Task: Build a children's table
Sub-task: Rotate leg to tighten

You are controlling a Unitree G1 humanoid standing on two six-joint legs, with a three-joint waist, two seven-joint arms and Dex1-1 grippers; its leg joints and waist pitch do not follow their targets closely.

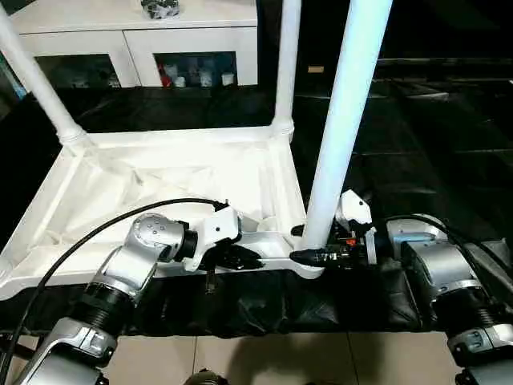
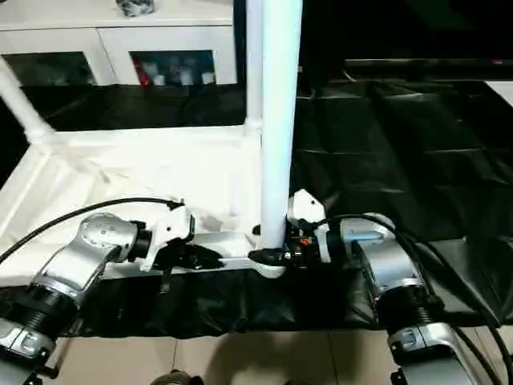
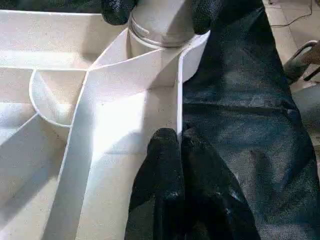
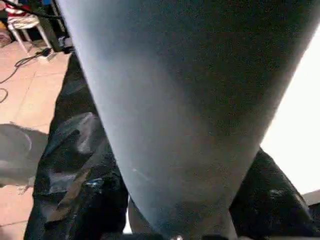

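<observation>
Tabletop (image 1: 160, 180) lies underside-up on black sheet (image 1: 417, 136). My right gripper (image 1: 313, 255) clamps the near leg (image 1: 341, 120) at its base, upright in tabletop's near-right socket. My left gripper (image 3: 176, 150) pinches tabletop's near rim beside that socket.

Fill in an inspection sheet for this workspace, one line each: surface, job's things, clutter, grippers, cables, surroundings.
Surface: black sheet under the work, tiled floor at the near edge.
Job's things: tabletop lies underside up; two far legs stand in corner sockets; a third leg stands at the near corner socket.
Clutter: nothing seen.
Grippers: left gripper pinches the tabletop's near rim; right gripper clasps the third leg's base.
Cables: black cable arcs over the left forearm; more beside the right arm.
Surroundings: white cabinet with glass doors behind.
</observation>
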